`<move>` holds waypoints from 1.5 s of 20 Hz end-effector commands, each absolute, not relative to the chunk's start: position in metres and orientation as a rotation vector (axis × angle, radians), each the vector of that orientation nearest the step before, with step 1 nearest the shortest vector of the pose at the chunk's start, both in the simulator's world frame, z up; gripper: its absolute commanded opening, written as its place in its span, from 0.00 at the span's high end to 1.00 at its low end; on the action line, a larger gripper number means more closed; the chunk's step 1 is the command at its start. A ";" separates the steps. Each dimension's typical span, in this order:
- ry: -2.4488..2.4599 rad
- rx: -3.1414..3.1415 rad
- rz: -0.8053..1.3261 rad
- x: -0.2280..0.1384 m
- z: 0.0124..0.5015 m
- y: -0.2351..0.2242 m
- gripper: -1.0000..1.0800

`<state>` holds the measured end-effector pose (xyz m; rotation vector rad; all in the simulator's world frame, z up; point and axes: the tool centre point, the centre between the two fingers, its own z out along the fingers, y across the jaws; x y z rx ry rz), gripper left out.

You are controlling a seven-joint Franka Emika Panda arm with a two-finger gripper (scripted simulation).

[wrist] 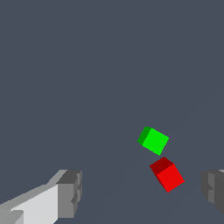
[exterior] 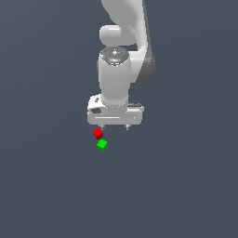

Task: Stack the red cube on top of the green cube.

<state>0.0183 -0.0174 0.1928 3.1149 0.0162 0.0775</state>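
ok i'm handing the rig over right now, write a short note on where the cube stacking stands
Gripper: open, holding nothing, fingers spread wide.
Red cube: on the surface, between the fingers in the wrist view but nearer one of them; not grasped.
Green cube: on the surface close beside the red cube, the two apart; both sit rotated.
Done: arm brought over the red cube.
Left: centre on the red cube, grasp it, lift it, set it on the green cube, release.
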 end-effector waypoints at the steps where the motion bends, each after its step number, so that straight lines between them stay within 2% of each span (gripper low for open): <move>1: 0.016 3.115 0.078 0.018 0.193 -0.017 0.04; 14: 0.151 3.116 0.066 0.003 0.173 -0.030 0.04; 30: 0.593 3.078 0.026 -0.040 0.109 -0.080 0.04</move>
